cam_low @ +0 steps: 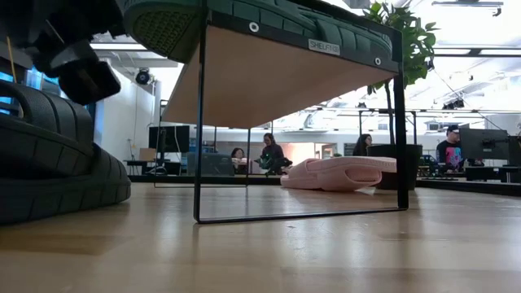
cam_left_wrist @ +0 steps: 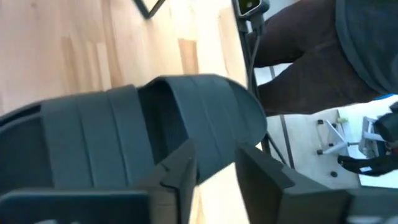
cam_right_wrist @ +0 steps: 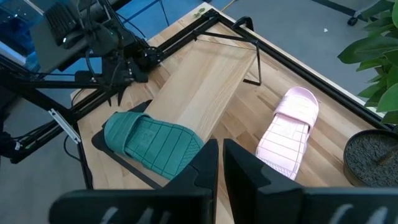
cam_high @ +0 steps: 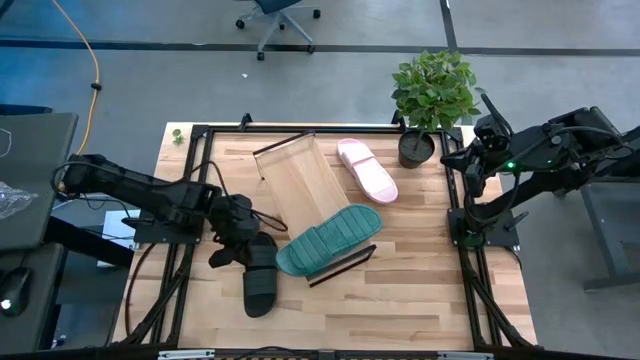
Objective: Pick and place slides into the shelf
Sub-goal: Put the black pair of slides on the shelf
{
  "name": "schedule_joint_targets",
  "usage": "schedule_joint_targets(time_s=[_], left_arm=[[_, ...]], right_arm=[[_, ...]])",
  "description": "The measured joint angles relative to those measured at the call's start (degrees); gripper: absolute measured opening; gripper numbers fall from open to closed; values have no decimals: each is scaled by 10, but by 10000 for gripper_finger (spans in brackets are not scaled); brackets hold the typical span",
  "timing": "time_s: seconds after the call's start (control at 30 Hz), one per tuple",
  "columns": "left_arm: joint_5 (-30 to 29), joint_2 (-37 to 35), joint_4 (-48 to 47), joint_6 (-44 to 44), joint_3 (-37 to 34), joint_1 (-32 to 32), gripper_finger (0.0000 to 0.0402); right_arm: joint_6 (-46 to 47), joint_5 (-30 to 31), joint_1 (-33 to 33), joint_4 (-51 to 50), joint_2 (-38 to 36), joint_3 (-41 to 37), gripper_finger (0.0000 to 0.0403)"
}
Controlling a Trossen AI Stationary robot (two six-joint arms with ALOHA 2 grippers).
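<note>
A black slide (cam_high: pixel 262 280) lies on the table near the front left. Its strap (cam_left_wrist: pixel 155 124) fills the left wrist view. My left gripper (cam_high: pixel 238 240) hangs open just over it, its fingertips (cam_left_wrist: pixel 180 171) at the strap's edge. A dark green slide (cam_high: pixel 328 240) lies ribbed side up on the near end of the light-wood shelf (cam_high: pixel 300 180), overhanging it. On the table right of the shelf rests a pale pink slide (cam_high: pixel 367 170). My right gripper (cam_right_wrist: pixel 222 165) waits shut, raised at the table's right edge. My left gripper's open fingers come slanting down from the table's left at the black slide's strap (cam_left_wrist: pixel 205 143). One finger (cam_left_wrist: pixel 180 171) stands in front of the strap's edge. Whether it touches the strap, I cannot tell. The slide lies flat on the table.
A potted plant (cam_high: pixel 430 100) stands at the back right corner. Dark frame rails (cam_high: pixel 200 180) run along the table's edges. The shelf stands on thin dark legs (cam_low: pixel 199 122), with free room under the board. People sit at desks in the room beyond.
</note>
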Motion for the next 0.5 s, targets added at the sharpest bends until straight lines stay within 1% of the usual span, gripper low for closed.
schedule_joint_targets(time_s=[0.1,0.2,0.33,0.5], left_arm=[[23,28,28,6,0,0,135],[30,57,43,11,0,0,149],[36,88,47,15,0,-1,149],[45,108,51,19,0,-1,140]], right_arm=[[1,0,0,0,0,0,16],[1,0,0,0,0,0,16],[9,-1,0,0,0,0,16],[10,-2,0,0,0,0,16]])
